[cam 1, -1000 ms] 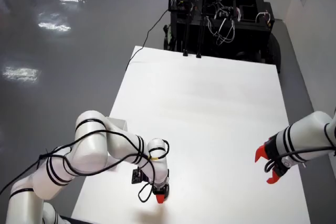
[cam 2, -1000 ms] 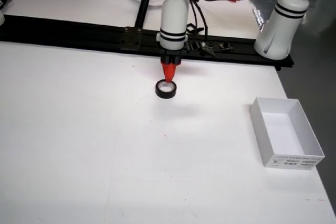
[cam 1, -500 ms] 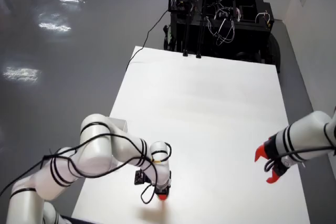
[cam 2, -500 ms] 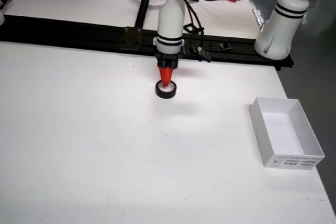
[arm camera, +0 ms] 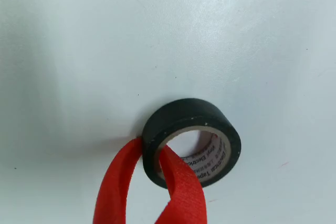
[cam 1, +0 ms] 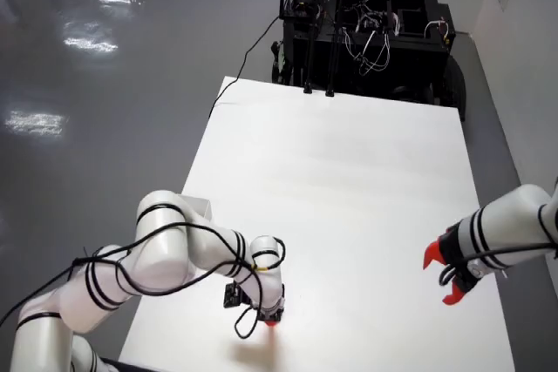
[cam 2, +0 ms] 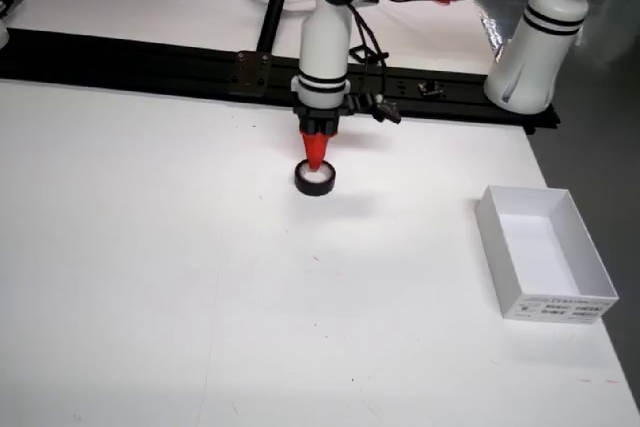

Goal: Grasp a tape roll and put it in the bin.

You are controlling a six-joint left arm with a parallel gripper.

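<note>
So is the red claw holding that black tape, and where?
The red claw pinches the round black tape roll by its ring wall: one finger outside, one inside the hole. Whether it grips tight yet cannot be told.

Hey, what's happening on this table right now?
A white robot arm has its red-fingered gripper down on a black tape roll lying flat on the white table. In the wrist view, one finger sits inside the roll's core and one outside, straddling its wall. The white bin stands empty off to the right in the front view.
</note>
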